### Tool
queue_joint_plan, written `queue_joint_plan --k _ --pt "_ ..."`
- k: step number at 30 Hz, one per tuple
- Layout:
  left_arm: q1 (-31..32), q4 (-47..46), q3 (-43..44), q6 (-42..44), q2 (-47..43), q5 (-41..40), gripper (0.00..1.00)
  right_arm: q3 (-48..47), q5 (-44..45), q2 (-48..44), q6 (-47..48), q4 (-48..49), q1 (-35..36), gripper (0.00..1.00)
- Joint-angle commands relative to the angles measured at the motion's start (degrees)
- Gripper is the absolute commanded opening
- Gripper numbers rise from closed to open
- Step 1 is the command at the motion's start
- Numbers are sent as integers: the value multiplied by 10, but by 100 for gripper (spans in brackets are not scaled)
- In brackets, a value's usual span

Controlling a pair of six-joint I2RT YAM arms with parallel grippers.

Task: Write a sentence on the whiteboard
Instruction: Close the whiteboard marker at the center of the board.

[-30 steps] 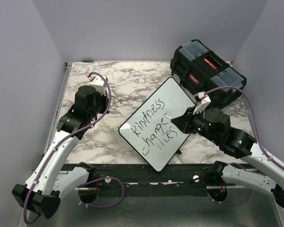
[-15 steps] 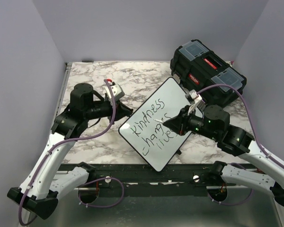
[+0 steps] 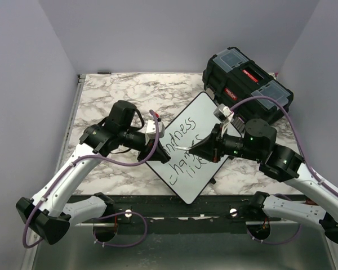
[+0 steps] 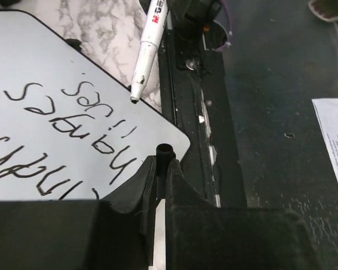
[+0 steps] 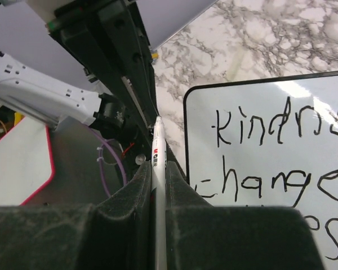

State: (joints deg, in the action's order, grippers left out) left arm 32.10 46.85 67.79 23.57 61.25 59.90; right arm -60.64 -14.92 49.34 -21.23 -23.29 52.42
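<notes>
Mid-table (image 3: 110, 93): whiteboard (image 3: 208, 112), long axis near-left to far-right, sentence (image 3: 181, 153) slanting likewise. Right gripper (image 3: 200, 145) clamped on marker (image 4: 147, 49), tip pointing left; left gripper (image 3: 158, 151) closed, empty.

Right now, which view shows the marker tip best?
The left wrist view: the marker tip shows sharp, at the whiteboard edge. The right wrist view shows mostly its barrel, held in the right gripper. The top view shows it tiny.
</notes>
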Motion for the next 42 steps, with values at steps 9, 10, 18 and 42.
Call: queue_joint_plan --k 9,10,18,42 --pt "42 63 2 73 38 15 0 -47 -123 37 34 -92 1 1" --pt "42 64 4 72 38 14 0 -47 -126 40 36 -97 1 1" --pt "44 48 -8 64 27 5 0 -44 -136 56 40 -106 1 1" --pt "52 40 -15 58 27 7 0 -44 -139 81 37 -85 0 0"
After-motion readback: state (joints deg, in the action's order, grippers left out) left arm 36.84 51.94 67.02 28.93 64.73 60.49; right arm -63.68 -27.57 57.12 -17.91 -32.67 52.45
